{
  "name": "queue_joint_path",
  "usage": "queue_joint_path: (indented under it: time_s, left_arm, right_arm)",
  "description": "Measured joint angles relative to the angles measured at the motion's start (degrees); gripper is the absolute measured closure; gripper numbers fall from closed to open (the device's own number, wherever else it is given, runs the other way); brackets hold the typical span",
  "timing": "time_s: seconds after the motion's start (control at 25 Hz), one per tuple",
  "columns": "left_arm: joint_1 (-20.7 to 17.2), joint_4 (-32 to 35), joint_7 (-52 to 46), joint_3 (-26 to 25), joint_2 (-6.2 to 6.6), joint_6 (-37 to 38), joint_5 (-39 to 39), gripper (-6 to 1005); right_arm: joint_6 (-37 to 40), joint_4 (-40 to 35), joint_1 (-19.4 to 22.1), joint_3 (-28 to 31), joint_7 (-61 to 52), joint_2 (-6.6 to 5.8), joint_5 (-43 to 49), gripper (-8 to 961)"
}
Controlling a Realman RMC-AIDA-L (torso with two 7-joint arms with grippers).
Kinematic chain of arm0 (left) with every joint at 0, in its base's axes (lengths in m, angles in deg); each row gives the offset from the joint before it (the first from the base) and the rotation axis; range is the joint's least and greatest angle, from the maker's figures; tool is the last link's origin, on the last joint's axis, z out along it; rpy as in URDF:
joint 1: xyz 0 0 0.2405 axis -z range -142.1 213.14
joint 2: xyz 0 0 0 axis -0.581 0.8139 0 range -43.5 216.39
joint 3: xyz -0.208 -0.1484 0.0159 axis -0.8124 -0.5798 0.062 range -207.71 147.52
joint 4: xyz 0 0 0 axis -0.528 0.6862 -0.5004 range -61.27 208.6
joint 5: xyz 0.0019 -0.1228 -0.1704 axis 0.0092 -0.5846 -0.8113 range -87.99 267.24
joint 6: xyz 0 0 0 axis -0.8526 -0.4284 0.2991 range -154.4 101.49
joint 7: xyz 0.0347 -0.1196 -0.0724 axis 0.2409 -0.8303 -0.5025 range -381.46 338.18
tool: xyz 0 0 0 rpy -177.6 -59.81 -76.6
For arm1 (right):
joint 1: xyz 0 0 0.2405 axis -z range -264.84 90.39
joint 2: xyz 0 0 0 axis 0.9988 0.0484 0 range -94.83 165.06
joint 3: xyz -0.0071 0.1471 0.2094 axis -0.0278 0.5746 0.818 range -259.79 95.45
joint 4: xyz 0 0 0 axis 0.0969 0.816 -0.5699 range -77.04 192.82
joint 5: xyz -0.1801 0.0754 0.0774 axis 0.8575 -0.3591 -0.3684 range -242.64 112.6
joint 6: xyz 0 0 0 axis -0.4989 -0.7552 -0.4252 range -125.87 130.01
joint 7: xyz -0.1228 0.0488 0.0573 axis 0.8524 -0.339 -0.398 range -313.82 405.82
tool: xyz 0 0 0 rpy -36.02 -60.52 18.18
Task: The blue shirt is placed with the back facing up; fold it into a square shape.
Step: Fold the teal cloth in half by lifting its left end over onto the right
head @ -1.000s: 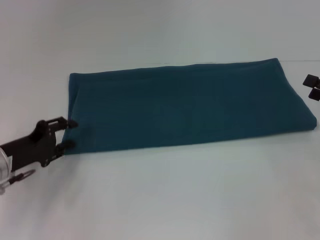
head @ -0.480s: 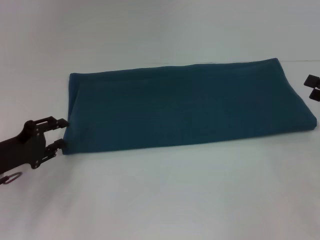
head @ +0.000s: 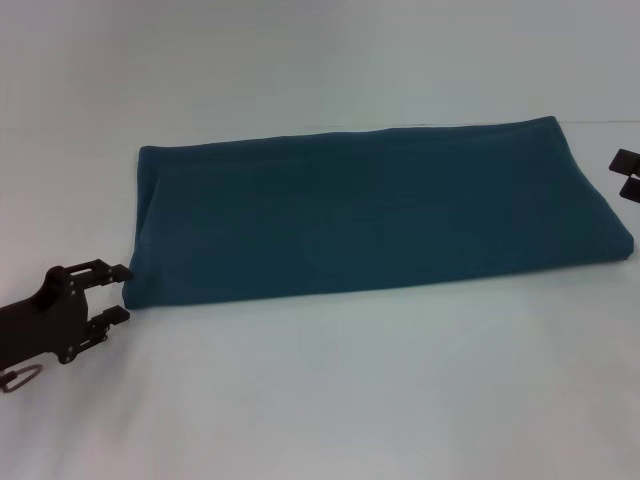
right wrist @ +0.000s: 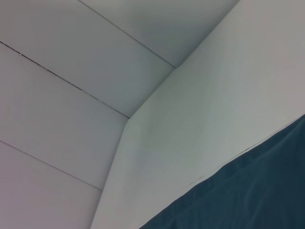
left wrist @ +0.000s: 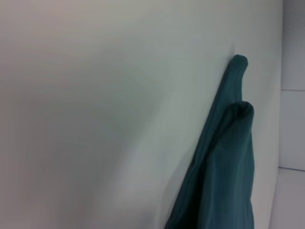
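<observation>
**Folded shirt flat on table, both grippers empty**

The blue shirt, a large dark teal-blue cotton garment, is seen folded into a long rectangular band, lying flat on the white tabletop. It runs left to right across the middle of the scene, w/ the right end sitting slightly farther back than the left. Only plain fabric is shown on top; no lettering is visible. The near edge looks thick and rounded, esp. at the right end, where layers are stacked. In the left wrist view the shirt's left end is seen edge-on, w/ two rounded folds of cloth one over the other, resting on the white surface.

The left gripper, black, is placed low at the near-left, just beside the shirt's near-left corner. Its two fingers are spread apart w/ nothing between them; the fingertips reach right up to the edge of the cloth.

The right gripper, also black, is only partly seen at the right edge of the head view, just beside the shirt's far-right end. Its two finger pads are parted, w/ no cloth between them. In the right wrist view a stretch of the shirt is shown against the white table and pale wall panels.
</observation>
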Motion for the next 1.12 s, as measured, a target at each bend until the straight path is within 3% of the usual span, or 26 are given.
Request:
queue_joint_path:
  time_s: [1.12]
  left_arm:
    - [4.11, -5.94, -1.60, 0.64, 0.22, -6.92, -0.10, 440]
  right_arm:
    - [0.30, 0.09, 0.30, 2.76, -0.40, -0.09, 0.00, 266]
